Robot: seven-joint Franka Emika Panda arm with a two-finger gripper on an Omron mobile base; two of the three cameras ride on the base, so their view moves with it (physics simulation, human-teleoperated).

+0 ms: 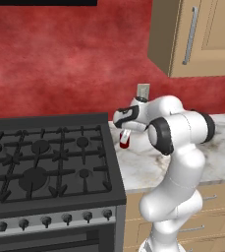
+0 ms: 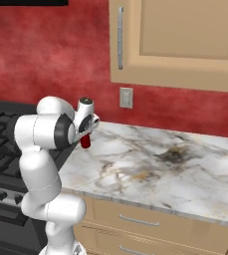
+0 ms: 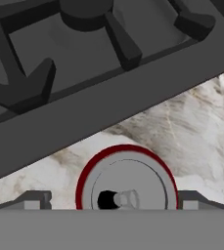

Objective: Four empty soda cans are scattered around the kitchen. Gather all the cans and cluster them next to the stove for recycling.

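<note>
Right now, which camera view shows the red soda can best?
The hand view: the red soda can sits large and centred, its silver top plain, between the gripper tips, on the marble counter beside the stove. Both base views show only a small red part below the hand.

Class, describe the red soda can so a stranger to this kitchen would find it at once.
Start at the black stove and move to the marble counter along its right edge. There the gripper sits around a small red soda can, upright, with a silver top and pull tab.
</note>
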